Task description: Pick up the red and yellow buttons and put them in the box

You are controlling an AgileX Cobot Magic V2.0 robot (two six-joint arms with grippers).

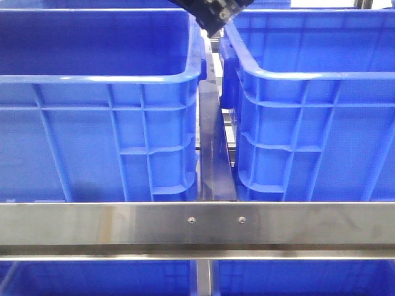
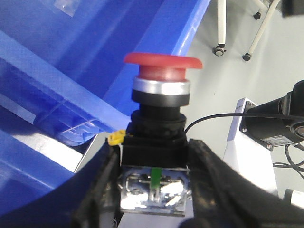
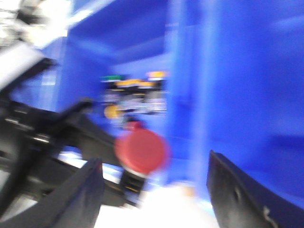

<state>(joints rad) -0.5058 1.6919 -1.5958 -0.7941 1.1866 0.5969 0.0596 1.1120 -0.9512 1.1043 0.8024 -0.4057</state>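
Red button (image 2: 161, 76) clamped by its black base between left fingers (image 2: 102, 190), long axis along them, cap outward. Right fingers (image 3: 90, 185) wide apart, empty, blurred.

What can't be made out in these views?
- Crate interiors: front view shows only the outer and upper inner walls of both blue crates; contents hidden.
- Yellow button: right wrist view is motion-blurred; nothing identifiable for sure.
- Left gripper clamps the red button; which crate lies beneath is unclear.
- Right gripper: open, target blurred.
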